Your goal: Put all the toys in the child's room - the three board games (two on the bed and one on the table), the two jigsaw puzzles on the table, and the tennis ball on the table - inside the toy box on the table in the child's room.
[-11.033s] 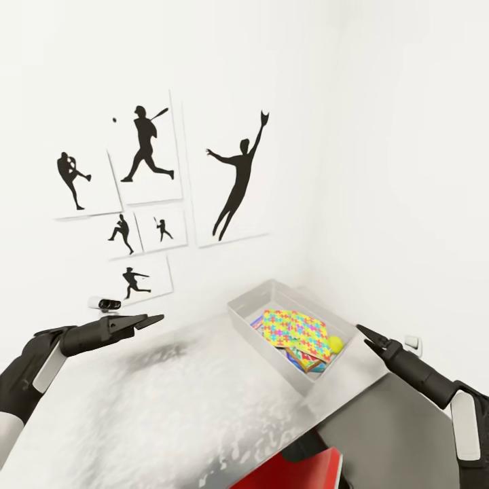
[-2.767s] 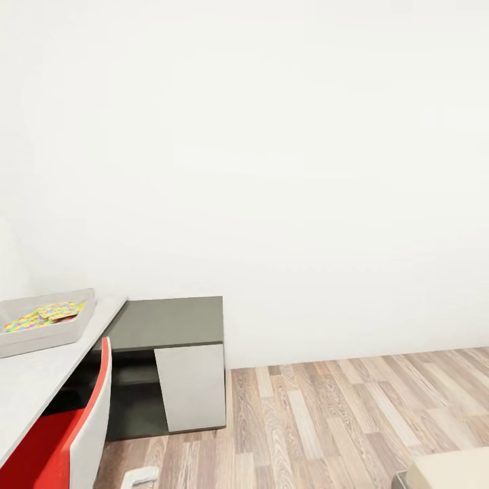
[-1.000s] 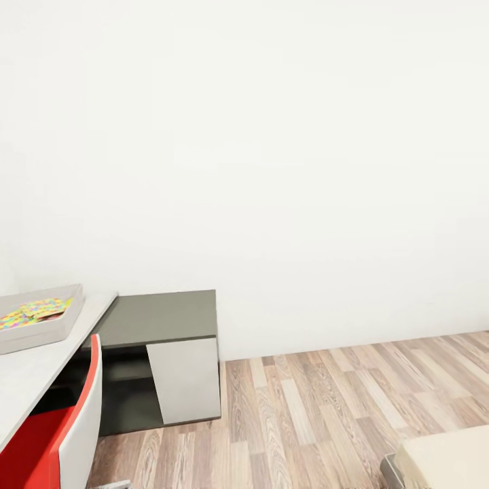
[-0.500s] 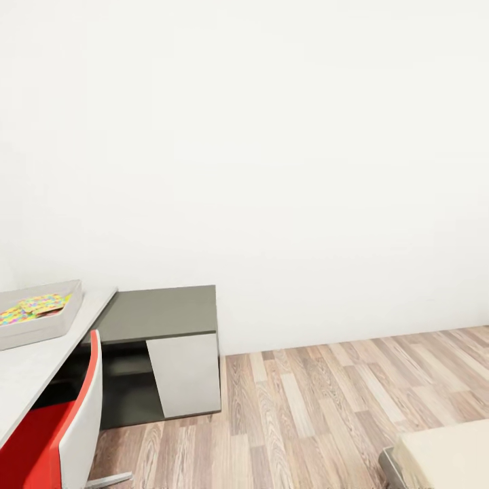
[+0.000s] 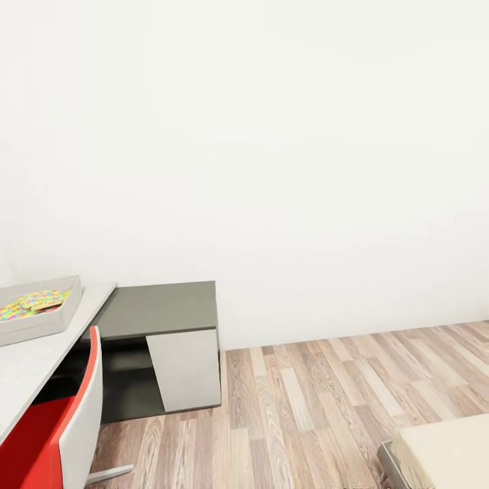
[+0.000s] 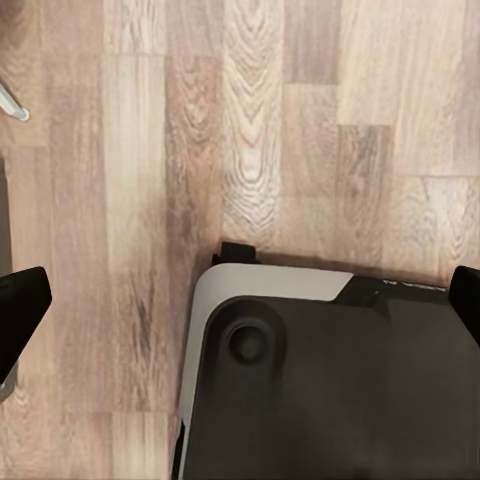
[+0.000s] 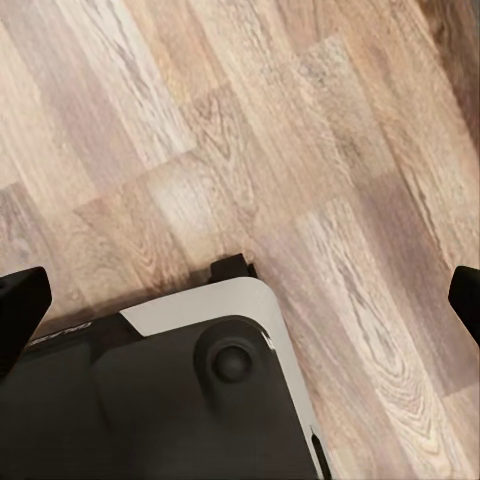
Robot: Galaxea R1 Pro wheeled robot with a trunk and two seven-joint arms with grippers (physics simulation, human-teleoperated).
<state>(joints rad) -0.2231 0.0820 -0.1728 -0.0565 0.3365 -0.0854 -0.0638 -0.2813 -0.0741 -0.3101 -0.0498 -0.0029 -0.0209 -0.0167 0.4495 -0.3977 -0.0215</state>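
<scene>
White wall takes up most of the head view, with the wood-plank floor (image 5: pixel 326 401) running along its foot. At the left edge sits the toy box (image 5: pixel 42 319), a shallow pale bin resting on the pale grey tabletop (image 5: pixel 30 367), close to the end where that top meets the lower dark grey cabinet (image 5: pixel 163 309). Inside the bin lies a jigsaw puzzle (image 5: pixel 27 303), its bright yellow, pink, green and blue pattern showing above the rim; something else lies against its edge, too small to make out. The cabinet's white door (image 5: pixel 185 370) faces the open floor, with a dark open shelf beside it. A red chair (image 5: pixel 61 428) with a pale shell back stands tucked under the tabletop, one metal foot showing on the planks. Down in the far right corner a beige corner of the bed (image 5: pixel 445 451) pokes in, with its thin dark frame at the edge, well apart from the tabletop.

Both wrist views look straight down at the planks and the robot's own dark base (image 6: pixel 330 390) with its pale rounded corner. The left hand (image 6: pixel 240 315) has its two black fingertips (image 6: pixel 20 315) spread wide at opposite edges of the picture, nothing between them. The right hand (image 7: pixel 240 300) is likewise spread wide and empty, its fingertips (image 7: pixel 20 305) far apart over the floor.
</scene>
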